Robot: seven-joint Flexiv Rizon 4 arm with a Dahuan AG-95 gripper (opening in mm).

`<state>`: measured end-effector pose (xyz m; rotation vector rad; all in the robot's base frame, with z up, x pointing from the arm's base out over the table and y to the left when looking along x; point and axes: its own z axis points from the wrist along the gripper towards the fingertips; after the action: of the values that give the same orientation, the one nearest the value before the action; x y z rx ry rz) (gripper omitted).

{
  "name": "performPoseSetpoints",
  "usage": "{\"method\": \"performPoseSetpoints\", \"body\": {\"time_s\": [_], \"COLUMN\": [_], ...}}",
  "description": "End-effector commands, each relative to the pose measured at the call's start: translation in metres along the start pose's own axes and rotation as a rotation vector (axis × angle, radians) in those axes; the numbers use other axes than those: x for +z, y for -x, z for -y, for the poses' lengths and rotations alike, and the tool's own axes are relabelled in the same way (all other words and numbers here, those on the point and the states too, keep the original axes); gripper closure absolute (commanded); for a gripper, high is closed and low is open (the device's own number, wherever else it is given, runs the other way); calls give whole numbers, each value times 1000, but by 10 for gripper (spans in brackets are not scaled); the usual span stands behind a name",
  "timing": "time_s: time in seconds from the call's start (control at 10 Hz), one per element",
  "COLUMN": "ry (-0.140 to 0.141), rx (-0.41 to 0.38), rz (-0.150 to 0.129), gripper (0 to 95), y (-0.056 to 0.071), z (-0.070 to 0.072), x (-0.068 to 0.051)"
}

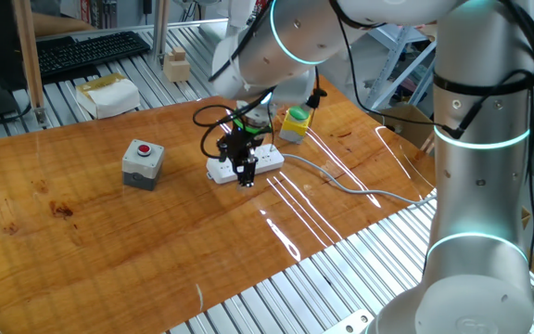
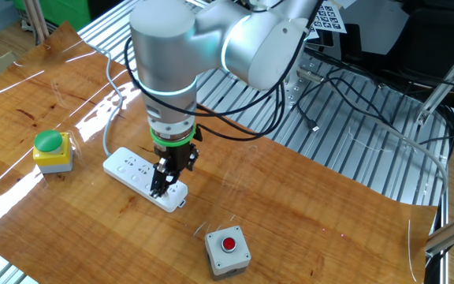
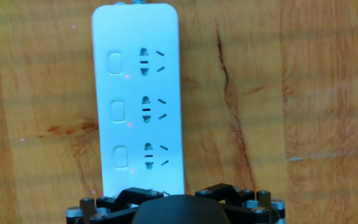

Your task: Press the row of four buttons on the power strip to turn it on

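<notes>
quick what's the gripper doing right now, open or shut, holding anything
Gripper: open, holding nothing, low over the near end of the power strip.

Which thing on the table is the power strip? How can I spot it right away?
Look at the wooden table, near its middle, right under the robot's end effector. The power strip lies flat there, with a yellow box with a green button on one side and a grey box with a red button on the other. Unlike them, it is long, white, has sockets and trails a grey cable.
</notes>
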<state>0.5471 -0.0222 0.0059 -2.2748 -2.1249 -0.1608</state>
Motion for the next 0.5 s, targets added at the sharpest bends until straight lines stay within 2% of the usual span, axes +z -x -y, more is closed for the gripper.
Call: {"method": "performPoseSetpoints", "body": {"time_s": [0.1,0.2,0.5], "ry": [-14,-30,-56], "rx": [3,9,14], "rz": [9,12,27], "gripper": [0,0,0], "y": [-1,-4,-12], "z": [-1,-2,-2], "x": [0,-7,-17]}}
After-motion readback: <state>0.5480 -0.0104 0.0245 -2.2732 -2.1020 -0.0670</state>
